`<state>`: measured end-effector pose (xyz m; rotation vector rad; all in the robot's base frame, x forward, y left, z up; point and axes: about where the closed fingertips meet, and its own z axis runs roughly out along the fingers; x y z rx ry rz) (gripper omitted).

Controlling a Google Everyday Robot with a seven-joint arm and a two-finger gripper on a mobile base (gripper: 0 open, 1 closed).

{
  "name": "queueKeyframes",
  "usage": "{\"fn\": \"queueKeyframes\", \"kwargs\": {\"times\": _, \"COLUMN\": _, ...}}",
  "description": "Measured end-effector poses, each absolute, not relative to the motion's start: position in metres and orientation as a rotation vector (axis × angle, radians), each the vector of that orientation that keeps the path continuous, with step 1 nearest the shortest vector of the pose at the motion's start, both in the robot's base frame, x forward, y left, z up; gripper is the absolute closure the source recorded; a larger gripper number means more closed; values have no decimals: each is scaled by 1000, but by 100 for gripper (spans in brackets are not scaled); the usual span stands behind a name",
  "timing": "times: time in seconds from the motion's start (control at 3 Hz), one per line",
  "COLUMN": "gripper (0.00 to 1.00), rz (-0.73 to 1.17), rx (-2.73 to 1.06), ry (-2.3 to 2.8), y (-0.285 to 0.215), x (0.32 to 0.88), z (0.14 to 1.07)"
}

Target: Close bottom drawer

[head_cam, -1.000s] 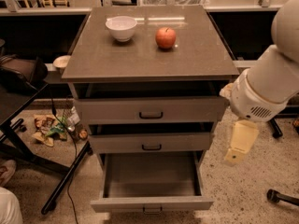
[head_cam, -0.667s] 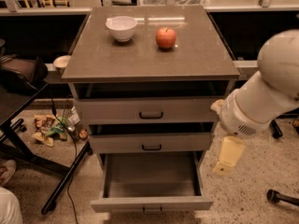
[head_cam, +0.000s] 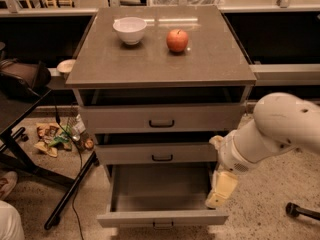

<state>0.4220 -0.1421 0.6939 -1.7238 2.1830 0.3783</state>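
The bottom drawer (head_cam: 161, 217) of the grey cabinet stands pulled far out, its grey inside empty and its small dark handle low at the front. My gripper (head_cam: 220, 190) hangs from the white arm at the drawer's right side, just above its front right corner. The middle drawer (head_cam: 161, 154) and the top drawer (head_cam: 162, 118) stand slightly out.
A white bowl (head_cam: 130, 30) and a red apple (head_cam: 177, 40) sit on the cabinet top (head_cam: 210, 59). A black stand's legs (head_cam: 65, 204) and litter (head_cam: 55, 136) lie on the floor at left. A chair castor (head_cam: 292, 210) is at right.
My arm has swung down and to the left, bringing the gripper from beside the middle drawer to the bottom drawer's right front corner.
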Motion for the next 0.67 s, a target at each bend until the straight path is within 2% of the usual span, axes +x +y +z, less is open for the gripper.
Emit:
{"fn": "queueKeyframes", "kwargs": {"times": 0.33, "gripper": 0, "rz": 521, "rx": -1672, "ry": 2185, "y": -135, "x": 423, "z": 637}}
{"fn": "queueKeyframes", "kwargs": {"times": 0.67, "gripper": 0, "rz": 521, "rx": -1672, "ry": 2185, "y": -135, "x": 423, "z": 636}}
